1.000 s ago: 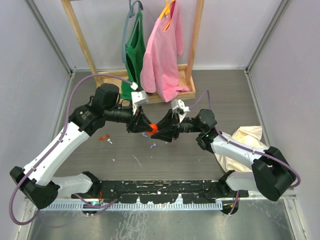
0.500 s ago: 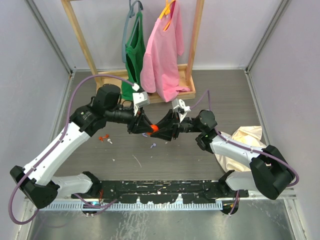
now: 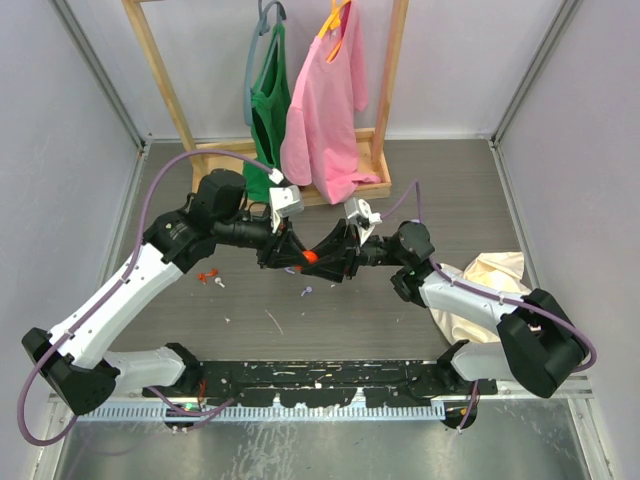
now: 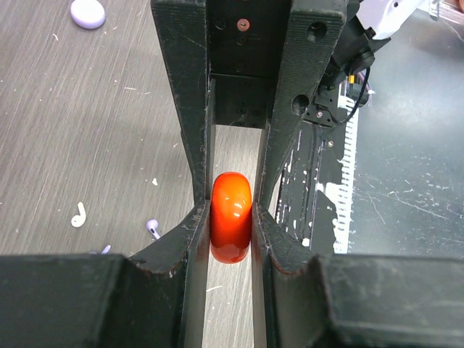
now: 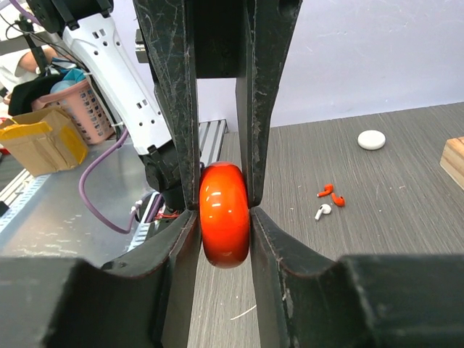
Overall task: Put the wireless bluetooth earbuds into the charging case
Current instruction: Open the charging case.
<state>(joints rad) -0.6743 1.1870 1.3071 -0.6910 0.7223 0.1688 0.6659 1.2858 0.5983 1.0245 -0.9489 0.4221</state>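
Observation:
A glossy orange-red charging case (image 3: 309,257) hangs above the table, closed as far as I can see. Both grippers pinch it from opposite sides. My left gripper (image 3: 297,258) is shut on it in the left wrist view (image 4: 230,217), and my right gripper (image 3: 323,262) is shut on it in the right wrist view (image 5: 225,217). One pale lavender earbud (image 3: 307,292) lies on the table just below the case and also shows in the left wrist view (image 4: 152,228). I cannot make out the second lavender earbud with certainty.
A white earbud (image 4: 77,214) and a lavender disc (image 4: 88,12) lie near the case. Two orange earbuds (image 5: 326,191), a white earbud (image 5: 322,211) and a white disc (image 5: 371,140) lie on the left side. A wooden clothes rack (image 3: 352,175) stands behind, and a beige cloth (image 3: 490,275) lies at right.
The left wrist has eased slightly to the right. The case stays pinched between both grippers at about the same spot.

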